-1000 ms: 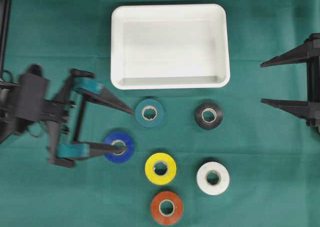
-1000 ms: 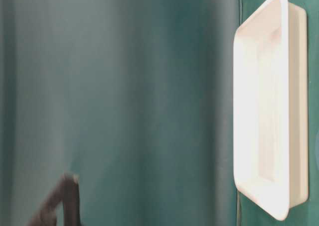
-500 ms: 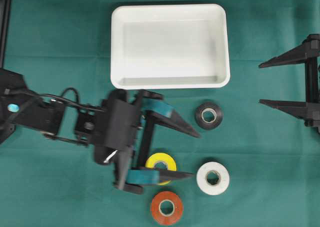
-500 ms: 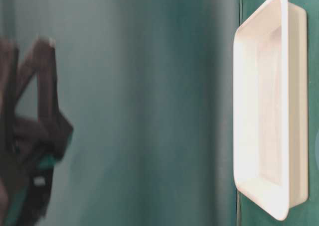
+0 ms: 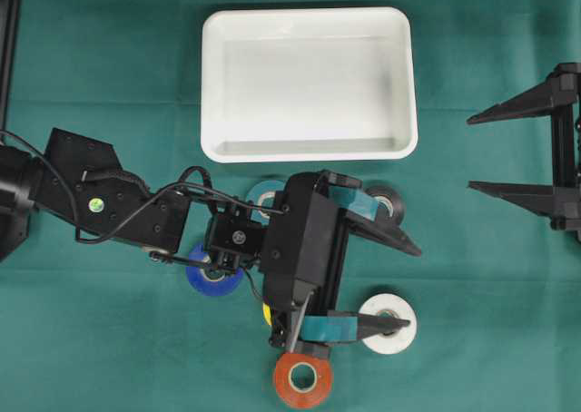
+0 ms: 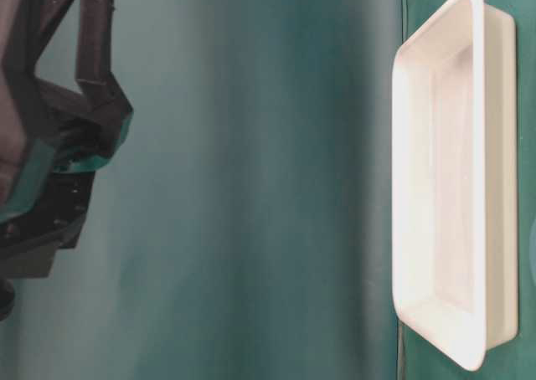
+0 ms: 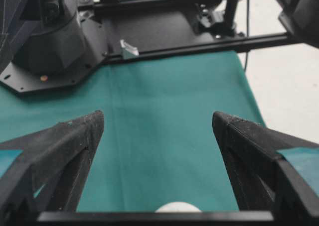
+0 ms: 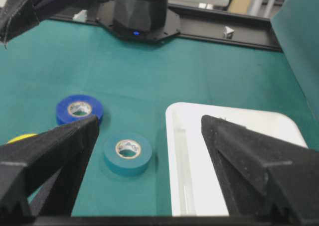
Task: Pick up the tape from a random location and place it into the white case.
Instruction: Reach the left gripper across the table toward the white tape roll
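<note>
We see round tape rolls like the orange one (image 5: 302, 377) on soft green cloth (image 5: 109, 67). The white case (image 5: 309, 149) looks smooth. Both end effectors, left (image 5: 398, 283) and right (image 5: 472, 153), are spread apart.

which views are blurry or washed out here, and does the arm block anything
Overhead: sharp, evenly lit; the left arm covers most of the yellow tape and part of the teal tape. Table-level: rotated sideways, cloth a soft blur, the white case glaring, the dark gripper at the left edge out of focus. Left wrist: fingers sharp, the floor at right bright. Right wrist: tapes fairly clear, fingers close and dark.
</note>
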Controlling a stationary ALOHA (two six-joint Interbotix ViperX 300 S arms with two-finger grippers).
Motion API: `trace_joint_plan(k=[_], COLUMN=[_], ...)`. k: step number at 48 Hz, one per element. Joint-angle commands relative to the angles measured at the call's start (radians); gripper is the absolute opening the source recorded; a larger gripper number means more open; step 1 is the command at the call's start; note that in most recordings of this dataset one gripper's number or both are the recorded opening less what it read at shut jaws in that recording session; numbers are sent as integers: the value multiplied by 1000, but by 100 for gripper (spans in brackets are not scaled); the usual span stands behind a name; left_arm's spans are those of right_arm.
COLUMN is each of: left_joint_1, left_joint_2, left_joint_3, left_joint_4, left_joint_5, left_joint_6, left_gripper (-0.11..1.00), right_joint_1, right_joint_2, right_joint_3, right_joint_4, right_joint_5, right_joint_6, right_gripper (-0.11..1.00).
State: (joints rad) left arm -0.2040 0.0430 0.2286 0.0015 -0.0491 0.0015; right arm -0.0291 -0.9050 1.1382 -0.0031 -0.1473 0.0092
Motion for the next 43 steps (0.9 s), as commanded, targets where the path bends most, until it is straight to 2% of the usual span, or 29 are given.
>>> trace_joint_plan(k=[1, 10, 16, 32, 38, 43], left_joint_1=[2, 2, 3, 3, 3, 6], left_joint_2=[-15, 12, 55, 198, 239, 265], left_joint_3=[-29, -81, -164, -460, -537, -574], left_joint_4=[2, -2, -2, 0, 3, 8], left_joint_5=[-2, 74, 215, 673, 785, 830], left_joint_6=[-2, -9, -23, -41, -51, -60], left_gripper=[98, 98, 98, 98, 98, 98], right_joint_1=[-2, -2, -2, -2, -2, -2], right_joint_2=[5, 5, 5, 5, 5, 6], right_joint_3=[-31, -32, -34, -35, -37, -37], right_joint_4=[0, -2, -2, -2, -2, -2], right_joint_5=[-3, -2, -2, 8, 8, 8], right_joint_6=[0, 0, 0, 0, 0, 2], right_gripper=[92, 92, 92, 92, 92, 92])
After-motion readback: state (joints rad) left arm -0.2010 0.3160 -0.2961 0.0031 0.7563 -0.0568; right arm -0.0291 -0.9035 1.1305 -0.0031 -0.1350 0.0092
